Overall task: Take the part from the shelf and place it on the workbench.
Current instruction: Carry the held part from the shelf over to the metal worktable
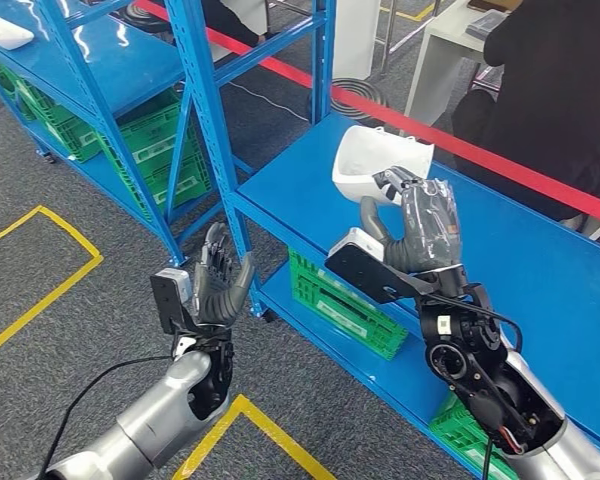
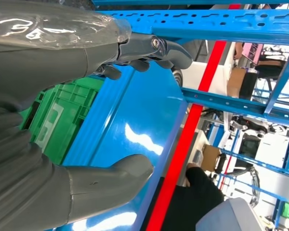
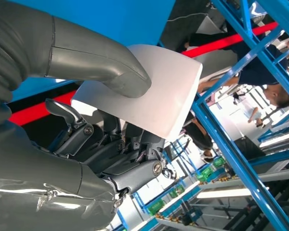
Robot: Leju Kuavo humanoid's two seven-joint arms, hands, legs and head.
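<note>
The right hand [image 1: 421, 235] hides the white part's [image 1: 372, 160] near side (fingers [image 3: 136, 149] beneath it).

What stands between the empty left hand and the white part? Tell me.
In the head view, a blue shelf upright stands between the left hand and the white part, which the right hand holds.

Matt white plastic part [image 1: 372, 160], glossy blue metal shelf [image 1: 523, 270], green plastic crate [image 1: 342, 300]

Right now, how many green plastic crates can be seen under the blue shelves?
At least 5: three or more crates under the far rack, one below the near shelf, one partly behind the right arm.
</note>
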